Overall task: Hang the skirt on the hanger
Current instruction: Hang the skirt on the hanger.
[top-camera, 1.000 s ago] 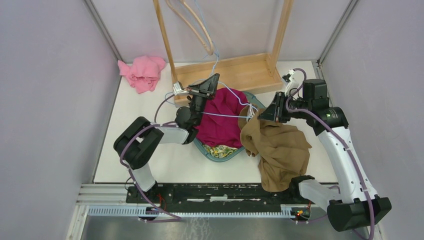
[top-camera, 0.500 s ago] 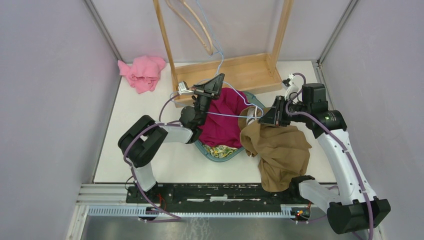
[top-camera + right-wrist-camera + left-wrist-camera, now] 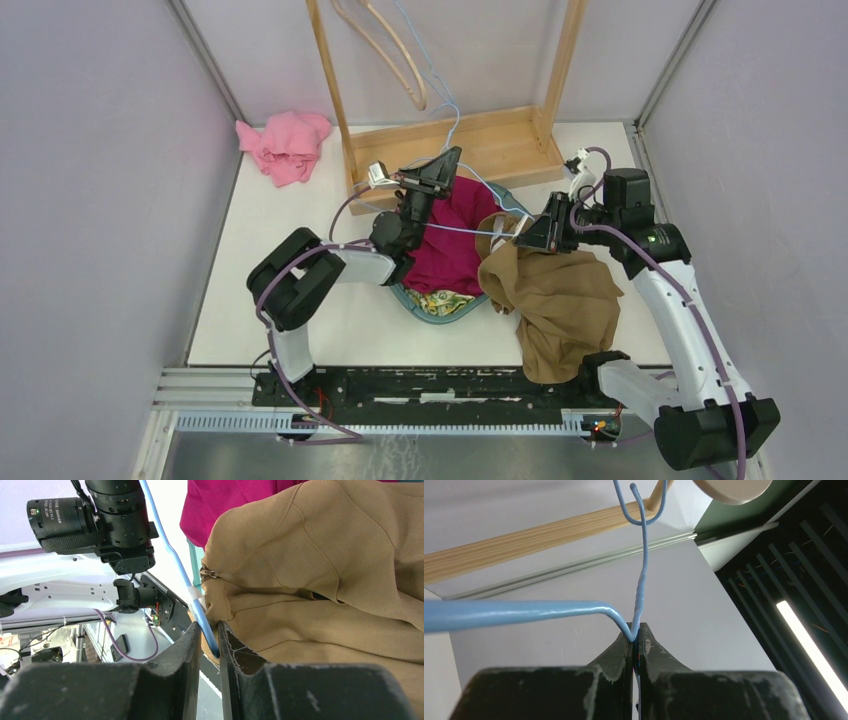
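The tan skirt [image 3: 555, 300] [image 3: 325, 580] is heaped just beside the fingers of the right gripper [image 3: 530, 235] [image 3: 209, 635], its zipped waistband pressed against one finger. The end of the blue wire hanger [image 3: 465, 231] [image 3: 172, 555] [image 3: 524, 612] is pinched between those nearly closed fingers. Its twisted neck is clamped in the tightly closed left gripper [image 3: 445, 165] [image 3: 636, 632], the hook rising above the fingertips. A magenta garment [image 3: 450, 245] is spread between the two grippers.

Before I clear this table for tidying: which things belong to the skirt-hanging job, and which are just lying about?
In the job: tan skirt, blue hanger, left gripper, right gripper.
Lying about: pink cloth, magenta garment, teal basket, wooden hanger.
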Controlling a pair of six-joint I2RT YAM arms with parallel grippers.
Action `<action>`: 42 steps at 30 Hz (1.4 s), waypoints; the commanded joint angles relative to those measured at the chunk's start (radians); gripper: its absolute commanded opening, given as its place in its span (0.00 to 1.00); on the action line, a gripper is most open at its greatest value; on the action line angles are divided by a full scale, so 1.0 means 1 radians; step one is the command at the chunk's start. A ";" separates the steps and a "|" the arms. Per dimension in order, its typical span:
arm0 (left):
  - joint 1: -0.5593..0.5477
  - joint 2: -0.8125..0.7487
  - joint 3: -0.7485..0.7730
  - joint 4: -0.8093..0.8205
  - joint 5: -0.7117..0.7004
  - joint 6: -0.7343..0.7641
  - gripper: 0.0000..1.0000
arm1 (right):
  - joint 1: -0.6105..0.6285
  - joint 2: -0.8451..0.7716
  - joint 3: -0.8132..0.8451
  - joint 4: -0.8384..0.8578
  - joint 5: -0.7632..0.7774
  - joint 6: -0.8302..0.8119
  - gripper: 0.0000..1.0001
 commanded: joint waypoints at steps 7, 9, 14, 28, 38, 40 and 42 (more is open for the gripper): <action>-0.024 0.009 0.041 0.202 0.040 0.006 0.09 | -0.004 -0.076 0.073 -0.054 0.081 -0.043 0.32; -0.028 0.012 0.044 0.202 0.051 0.010 0.09 | -0.005 -0.085 0.092 -0.080 0.120 -0.059 0.32; -0.039 0.021 0.051 0.202 0.075 0.010 0.09 | -0.004 -0.106 0.114 -0.116 0.191 -0.087 0.27; -0.070 0.042 0.061 0.202 0.124 0.013 0.09 | -0.005 -0.085 0.116 -0.082 0.199 -0.080 0.24; -0.086 0.075 0.092 0.202 0.163 0.000 0.10 | -0.005 -0.054 0.128 -0.061 0.160 -0.074 0.25; -0.090 0.083 0.101 0.201 0.168 -0.003 0.10 | -0.005 -0.051 0.130 -0.058 0.156 -0.074 0.25; -0.093 0.091 0.105 0.202 0.175 -0.006 0.10 | -0.005 -0.045 0.139 -0.058 0.153 -0.074 0.28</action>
